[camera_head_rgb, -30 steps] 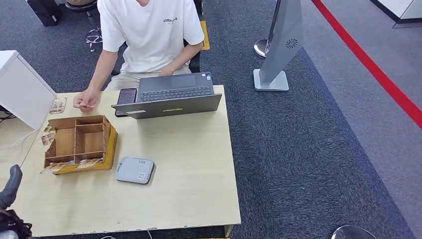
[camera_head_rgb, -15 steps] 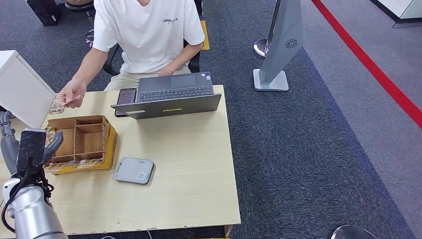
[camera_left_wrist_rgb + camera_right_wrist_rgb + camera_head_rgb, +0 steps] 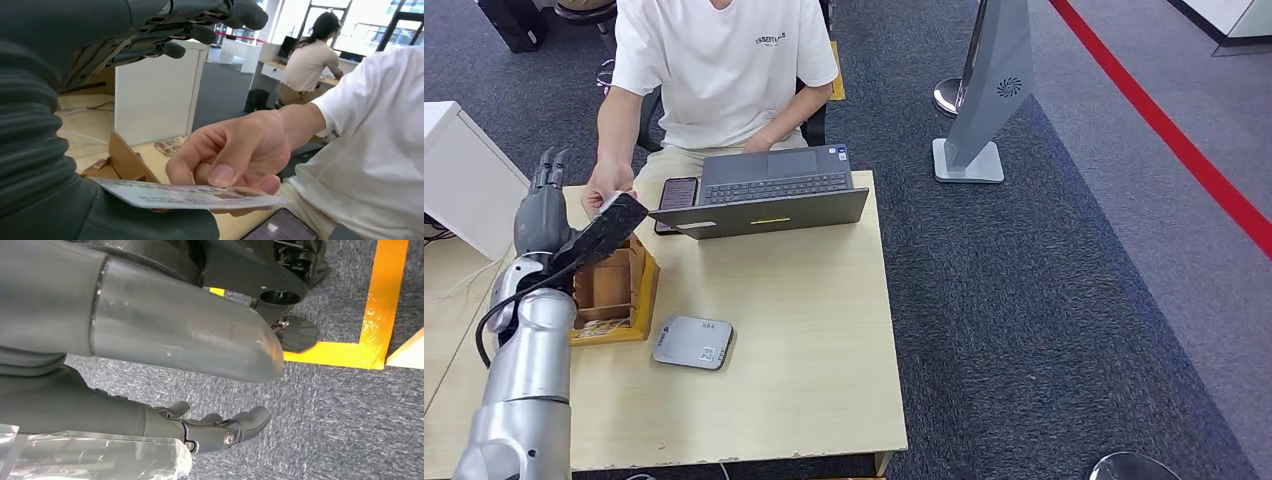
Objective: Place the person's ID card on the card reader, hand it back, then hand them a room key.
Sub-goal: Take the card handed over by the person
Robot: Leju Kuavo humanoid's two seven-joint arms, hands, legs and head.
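Observation:
The person's hand [image 3: 235, 155] pinches the ID card [image 3: 190, 195] and holds it out flat. The card lies over the thick thumb of my left hand [image 3: 120, 30], whose dark fingers are spread well above it, closed on nothing. From the head view my left hand [image 3: 544, 218] is raised over the table's far left corner, right beside the person's hand [image 3: 609, 186]. The grey card reader [image 3: 694, 343] lies flat on the table nearer to me. My right hand [image 3: 220, 432] hangs low over the carpet, fingers loosely extended and holding nothing.
A wooden compartment box [image 3: 616, 290] holding cards sits just under my left forearm. An open laptop [image 3: 769, 195] and a phone [image 3: 677, 192] lie in front of the seated person. A white box [image 3: 464, 185] stands to the left of the table [image 3: 804, 330].
My left arm rose from the table's near left edge to the far left corner. The person's hand swung the card from beside the white box to my raised hand.

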